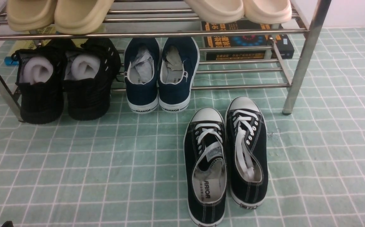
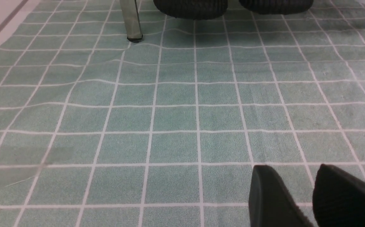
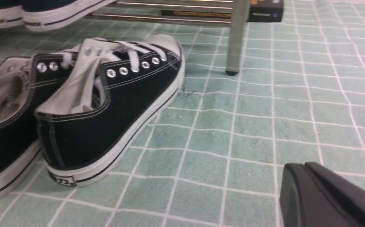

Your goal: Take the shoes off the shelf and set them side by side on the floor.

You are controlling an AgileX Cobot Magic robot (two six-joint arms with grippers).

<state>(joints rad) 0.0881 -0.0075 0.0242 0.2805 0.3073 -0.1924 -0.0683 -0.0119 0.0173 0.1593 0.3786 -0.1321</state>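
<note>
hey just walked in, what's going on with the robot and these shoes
Nothing is being handled right now. The black lace-up sneakers are side by side on the green gridded floor, toes toward the metal shoe rack, so the job looks done. The left gripper is slightly open and empty, while the right gripper is shut with nothing in it. The navy pair and the all-black pair sit on the rack's lower tier.

2 black canvas sneakers (image 1: 206,164) with white toe caps lie upright, side by side.
</note>
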